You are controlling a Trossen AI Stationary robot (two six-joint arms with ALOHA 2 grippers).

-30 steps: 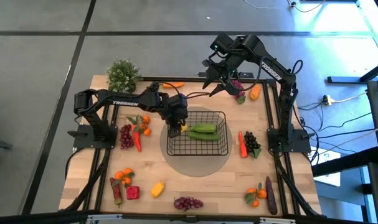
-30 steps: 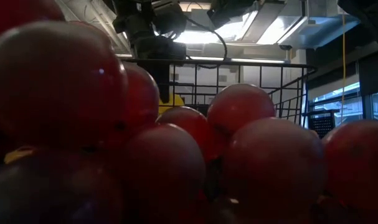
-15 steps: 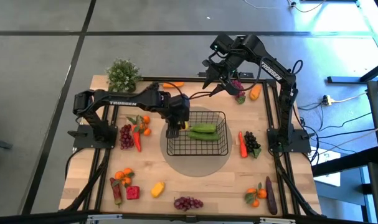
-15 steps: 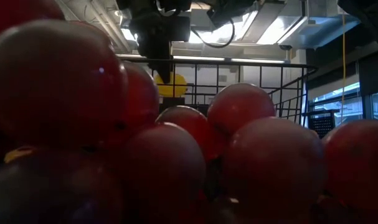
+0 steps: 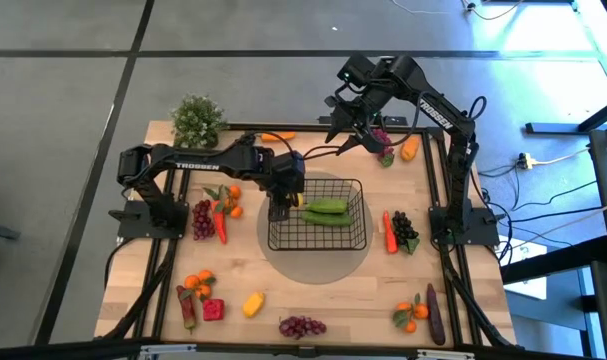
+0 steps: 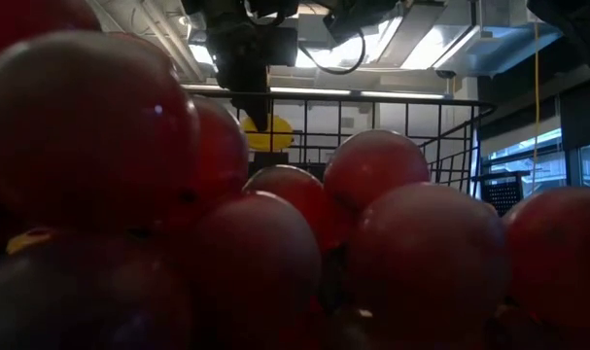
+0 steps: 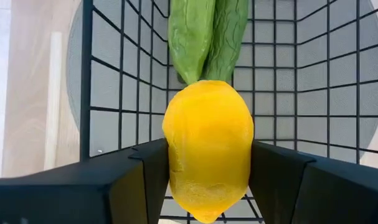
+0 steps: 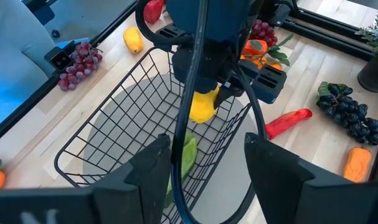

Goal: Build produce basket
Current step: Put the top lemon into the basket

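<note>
The black wire basket (image 5: 323, 240) stands mid-table on a grey round mat, with two green cucumbers (image 5: 325, 211) lying on its floor. My left gripper (image 5: 281, 208) hangs over the basket's left part, shut on a yellow lemon (image 7: 208, 149), which also shows in the low view (image 6: 265, 133) and the right wrist view (image 8: 202, 106). My right gripper (image 5: 348, 135) waits raised over the table's far side, open with nothing between its fingers (image 8: 157, 165). Other produce lies scattered around the basket. My left gripper pinches the lemon's two opposite sides (image 7: 176, 168) between its two fingers (image 7: 145, 180). The fingers slant down from above, coming from the table's left. The lemon hangs clear of the basket floor, one end pointing past the fingertips toward the cucumbers (image 7: 207, 34).
A potted plant (image 5: 197, 120) stands far left. Grapes, a red pepper and oranges (image 5: 215, 212) lie left of the basket; a red pepper and dark grapes (image 5: 398, 232) lie right. More produce lines the near edge (image 5: 301, 326). Red grapes (image 6: 226, 243) block most of the low view.
My left gripper has risen with the lemon inside the basket's left part and rolled slightly, lifting the lemon clear of the floor. It has kept still over the last half second.
</note>
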